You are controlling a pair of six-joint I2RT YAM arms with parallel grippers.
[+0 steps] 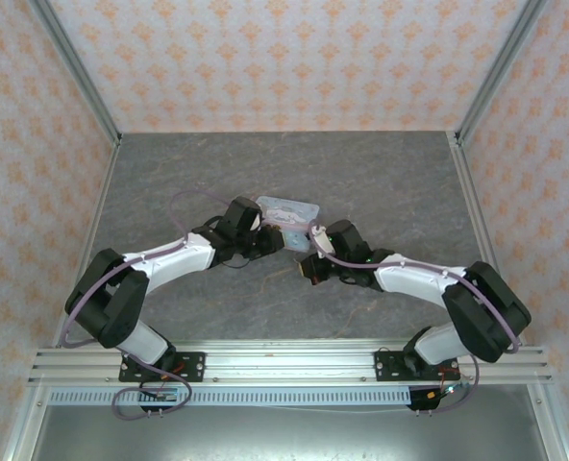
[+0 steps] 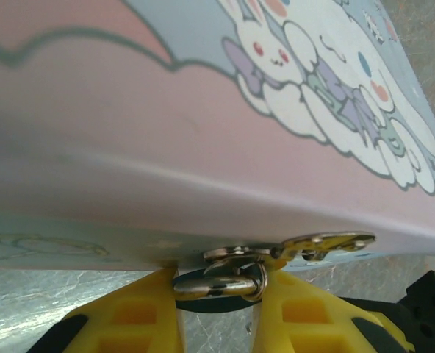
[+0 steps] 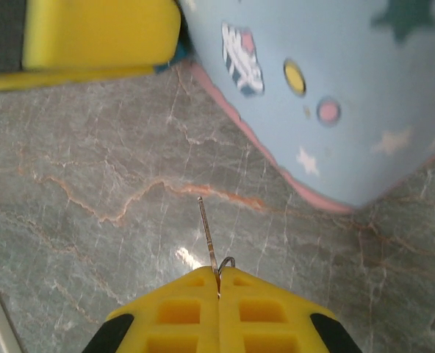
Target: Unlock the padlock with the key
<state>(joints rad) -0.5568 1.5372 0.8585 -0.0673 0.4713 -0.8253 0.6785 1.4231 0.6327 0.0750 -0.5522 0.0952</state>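
Closely, left pincer (image 2: 216,312) clamped on padlock (image 2: 219,284) under tin (image 2: 203,110) edge, right pincer (image 3: 219,278) pinching key (image 3: 205,228), open table (image 3: 92,184) beyond.

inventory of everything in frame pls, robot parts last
tin box: 1, pale blue and pink with cartoon rabbits, mid-table between the two arms
hasp: 1, silvery, on the tin's lower edge
padlock: 1, silvery shackle showing and body mostly hidden, at the tin's edge between the left fingers
key: 1, thin and silvery, seen edge-on, sticking out of the right fingers above the table
table: 1, grey marbled
walls: 3, peach with an orange pattern, around the table
left gripper: 1, yellow fingers, closed around the padlock
right gripper: 1, yellow fingers, pinched shut on the key, beside the tin
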